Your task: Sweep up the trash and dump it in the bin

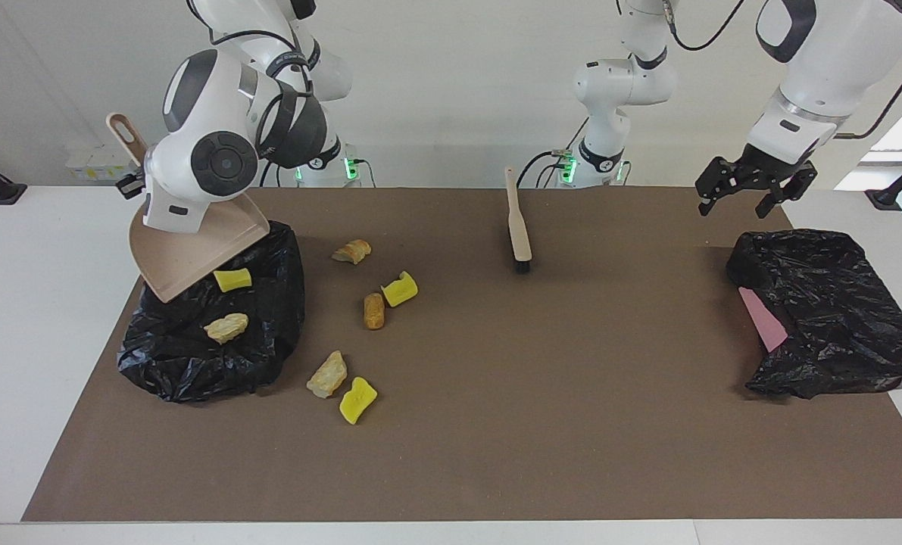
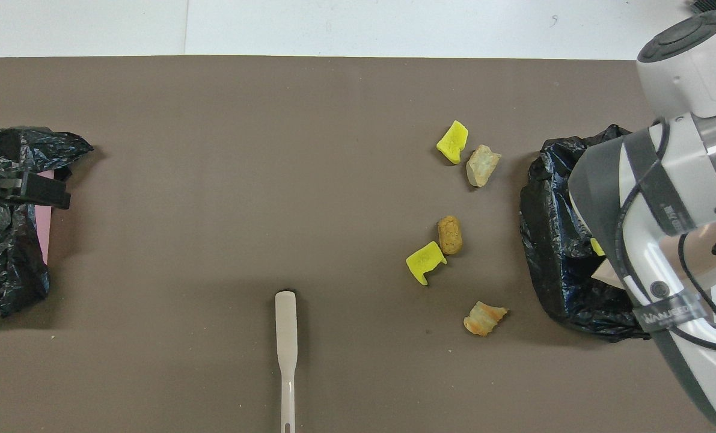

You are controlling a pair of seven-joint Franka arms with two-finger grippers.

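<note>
Of the trash, two pieces lie in the black bin bag at the right arm's end of the table: a yellow sponge chunk right at the lip of the tilted dustpan and a tan lump lower on the plastic. Five more pieces sit loose on the brown mat just beside that bag, toward the table's middle: a bread-like lump, a yellow chunk touching or almost touching a brown roll, and a tan lump next to another yellow chunk. The step in hand reads as the dump: the pan is tipped steeply over the bag, its mouth down and its handle up. The next move likely calls for setting the pan flat on the mat by the loose pieces and taking up the hand brush, which lies untouched near the robots at mid-table. The right gripper is mostly hidden by the arm's wrist, but it is clamped on the dustpan's handle, the forearm angled down over the bag. The left gripper hangs empty, fingers spread apart, above the edge of a second black bag with a pink sheet at the left arm's end; that arm waits
</note>
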